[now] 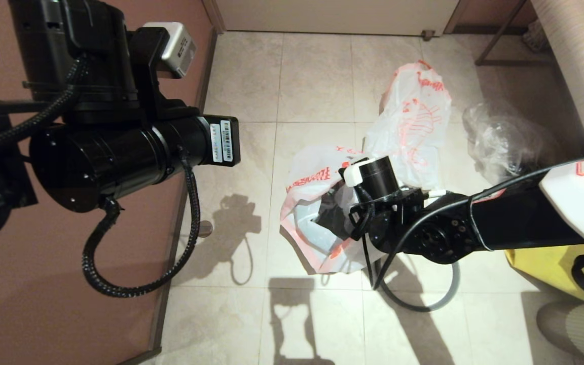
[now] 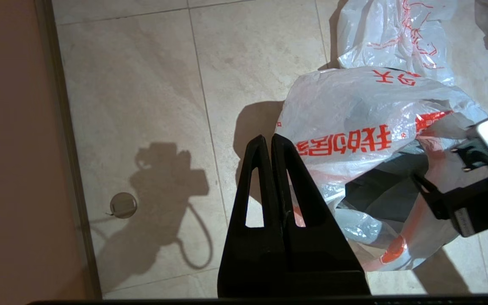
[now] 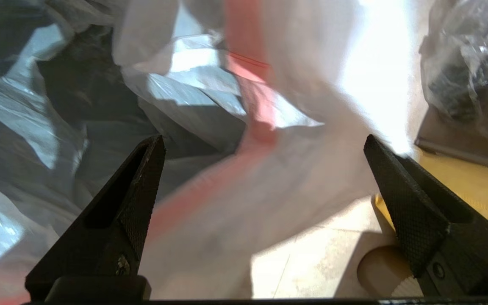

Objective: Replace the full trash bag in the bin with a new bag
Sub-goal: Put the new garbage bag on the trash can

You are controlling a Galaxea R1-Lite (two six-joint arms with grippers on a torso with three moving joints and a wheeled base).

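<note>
Right claw (image 3: 263,148): released, jaws spread wide, hanging over the mouth of the new bag, touching none of it as far as can be seen.
Left claw (image 2: 268,142): clenched on nothing, fingers pressed together, held high above the floor beside the wall.
New bag (image 1: 317,177): white with red characters, draped over the bin, mouth open; pink-red band along its edge.
Bin (image 1: 335,215): grey inside seen through the bag's opening; stands on the floor, mostly hidden by the bag and the right arm.
Right arm's cable: hangs in a loop under the arm, partly hidden.
Full bag (image 1: 413,119): white with red-orange drawing, bulging, upright on the floor just behind the bin.
Clear bag (image 1: 500,139): right of the full bag, dark contents.
Yellow bag (image 1: 545,266): on the floor below the right arm.
Floor (image 1: 317,76): beige tiles.
</note>
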